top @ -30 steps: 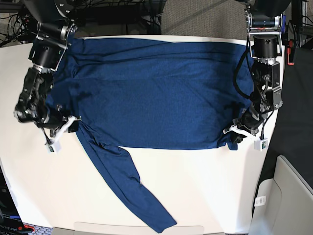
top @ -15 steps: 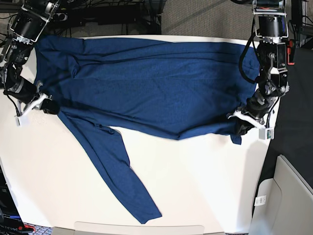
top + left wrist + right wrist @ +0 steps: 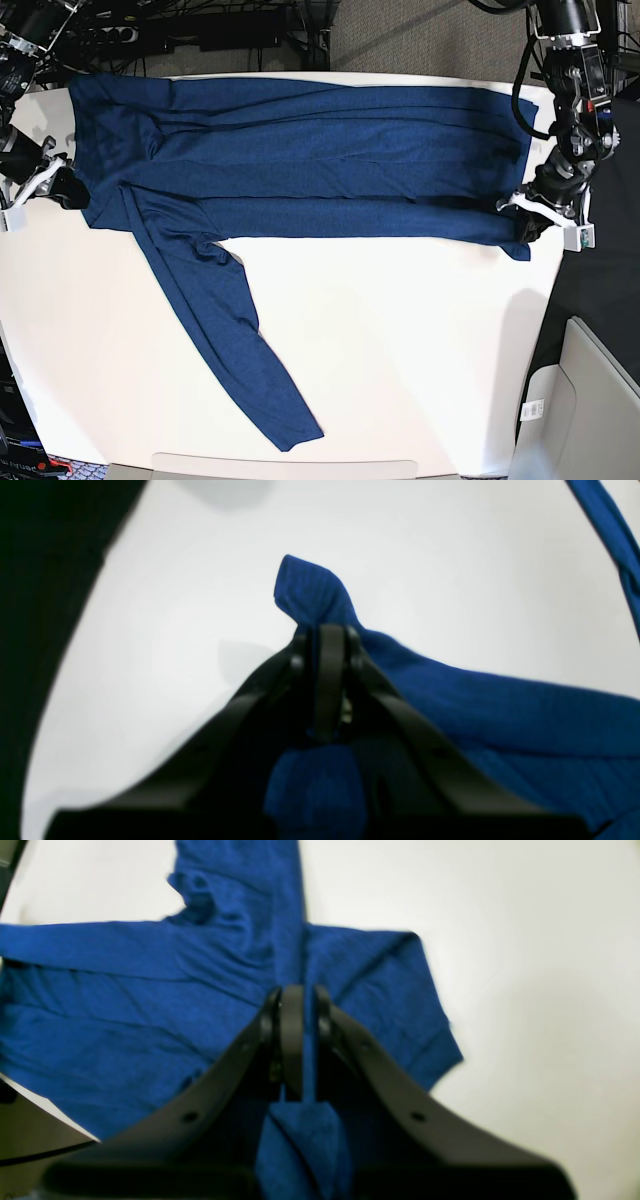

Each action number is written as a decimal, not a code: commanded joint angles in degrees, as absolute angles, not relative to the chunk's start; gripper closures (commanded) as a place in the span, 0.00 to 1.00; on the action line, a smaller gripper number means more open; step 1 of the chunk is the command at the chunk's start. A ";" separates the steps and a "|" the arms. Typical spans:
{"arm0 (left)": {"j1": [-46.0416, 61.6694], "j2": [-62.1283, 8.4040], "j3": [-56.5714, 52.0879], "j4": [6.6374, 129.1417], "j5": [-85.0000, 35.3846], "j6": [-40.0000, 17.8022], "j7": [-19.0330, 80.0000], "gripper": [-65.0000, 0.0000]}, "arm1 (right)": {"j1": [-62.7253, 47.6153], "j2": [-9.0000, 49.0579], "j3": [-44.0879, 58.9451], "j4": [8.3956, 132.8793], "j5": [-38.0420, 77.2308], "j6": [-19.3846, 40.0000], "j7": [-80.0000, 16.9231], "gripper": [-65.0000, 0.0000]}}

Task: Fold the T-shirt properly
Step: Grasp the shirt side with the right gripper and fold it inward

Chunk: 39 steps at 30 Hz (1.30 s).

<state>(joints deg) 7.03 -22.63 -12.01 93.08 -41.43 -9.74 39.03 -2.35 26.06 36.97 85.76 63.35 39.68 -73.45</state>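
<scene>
Item: dark navy-blue long-sleeved knit T-shirt point(image 3: 300, 150), thin heathered fabric, lying spread across the far half of the white tabletop point(image 3: 400, 350). Its body is doubled lengthwise into a long band, and one sleeve point(image 3: 225, 340) is trailing diagonally toward the near edge.

Left end effector point(image 3: 327, 645): I am pinching it fully closed on a corner of the fabric, a small peak of cloth standing up past my fingertips. In the base view it is sitting at the band's lower end, close to the tabletop's side edge.

Right end effector point(image 3: 292, 1010): I am keeping it fully closed too, with no fabric between my fingers, at the opposite end of the band near the shoulder and sleeve root.

Step in hand, as I judge it: I am pulling the band straight along its length.

Handling notes:
- Both arms should be travelling at matched pace and height, so the fold line runs straight.
- Tension should stay light; this thin knit looks ready to stretch and skew.
- The band should lie straight before I let go.
- The loose sleeve is still needing its own fold afterward.
</scene>
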 commanded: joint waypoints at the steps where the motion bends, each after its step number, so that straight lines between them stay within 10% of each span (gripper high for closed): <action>1: 6.99 -23.69 -12.88 94.29 -41.89 -9.98 37.85 1.00 | -2.33 27.74 38.02 86.81 65.89 40.00 -72.48 0.98; 8: 8.92 -23.69 -13.41 94.29 -41.98 -9.98 37.85 1.00 | -3.30 27.30 39.16 86.90 65.98 40.00 -71.08 0.96; 16: 8.75 -23.60 -13.05 94.29 -41.98 -9.98 37.85 1.00 | 5.41 23.69 33.36 89.36 51.91 40.00 -68.62 0.58; 39: 8.66 -23.60 -13.05 94.29 -41.98 -9.98 37.85 1.00 | 25.89 7.96 25.19 71.25 12.44 40.00 -62.37 0.57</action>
<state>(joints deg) 9.23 -22.59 -12.75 93.21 -41.54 -9.87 39.03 24.29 7.51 25.21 70.17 11.27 39.66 -64.05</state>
